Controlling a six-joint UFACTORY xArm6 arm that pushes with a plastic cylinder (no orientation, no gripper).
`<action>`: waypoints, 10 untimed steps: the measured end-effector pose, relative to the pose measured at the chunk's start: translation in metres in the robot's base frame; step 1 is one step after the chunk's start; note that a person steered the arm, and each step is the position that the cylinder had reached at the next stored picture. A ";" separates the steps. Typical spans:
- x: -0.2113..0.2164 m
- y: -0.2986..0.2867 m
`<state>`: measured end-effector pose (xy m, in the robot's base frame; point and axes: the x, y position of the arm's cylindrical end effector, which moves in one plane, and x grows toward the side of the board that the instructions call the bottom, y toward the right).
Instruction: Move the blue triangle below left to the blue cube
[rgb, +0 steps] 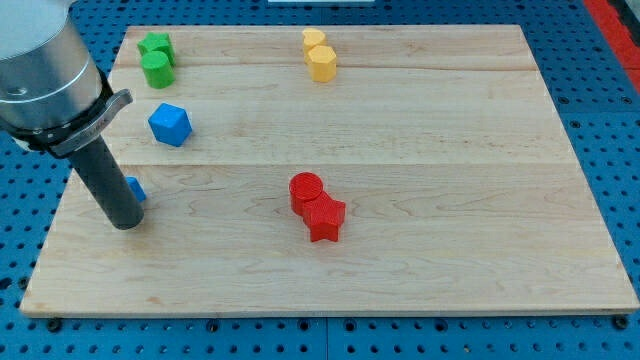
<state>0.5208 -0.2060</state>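
Observation:
The blue cube (170, 125) sits on the wooden board at the view's upper left. The blue triangle (136, 189) lies below and left of it, near the board's left edge; only a small blue corner shows, the rest hidden behind my rod. My tip (126, 224) rests on the board just below and left of the triangle, right beside it; I cannot tell whether it touches it.
Two green blocks (156, 56) sit together at the top left corner. Two yellow blocks (319, 54) sit at the top middle. A red cylinder (306, 190) and a red star (324, 218) touch near the middle. The board's left edge (58, 215) is close to my tip.

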 end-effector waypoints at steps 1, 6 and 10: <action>0.021 -0.009; -0.035 -0.042; -0.020 -0.034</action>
<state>0.5009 -0.2401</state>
